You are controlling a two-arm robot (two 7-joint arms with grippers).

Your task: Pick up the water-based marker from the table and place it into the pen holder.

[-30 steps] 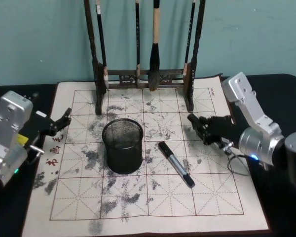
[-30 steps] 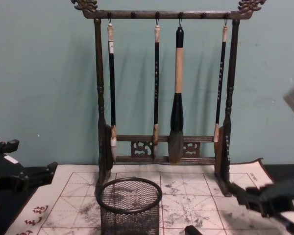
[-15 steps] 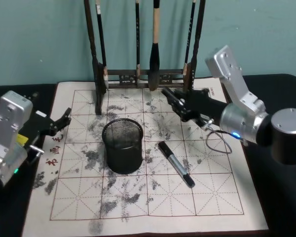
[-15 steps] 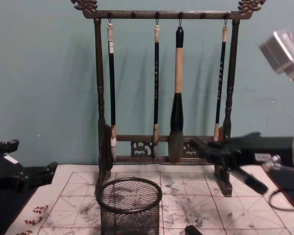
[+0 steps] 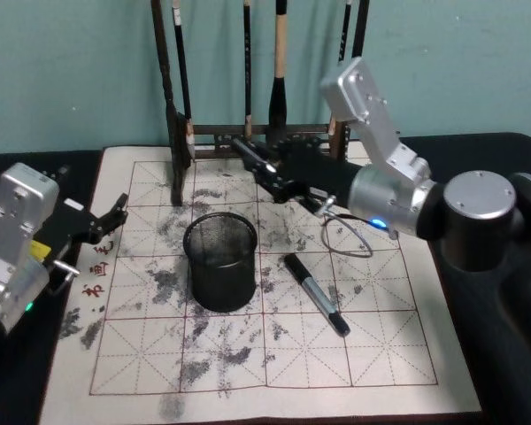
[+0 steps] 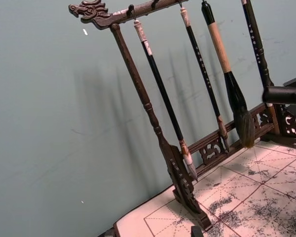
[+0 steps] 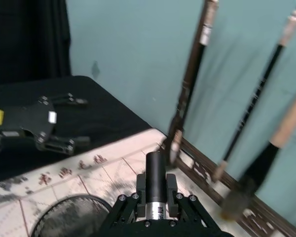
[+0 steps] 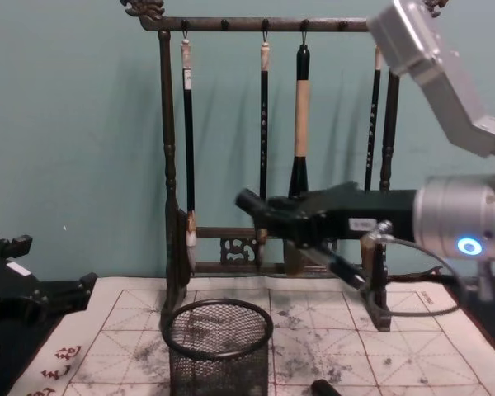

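The right pincer (image 7: 156, 195), clamped on a black-and-grey marker (image 7: 156, 170), hangs in the air behind and to the right of the round black wire-mesh pen holder (image 5: 219, 262).

We see a tall wooden brush rack (image 8: 168, 165) with four brushes (image 8: 301, 107) hanging on it. It stands on a white grid mat (image 5: 380, 345) with ink smudges.

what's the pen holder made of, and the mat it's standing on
Pen holder: looks like black metal wire mesh, matte, with a solid rim; you can see through its wall. Mat: probably felt or paper, off-white with a printed reddish grid, ink-stained.
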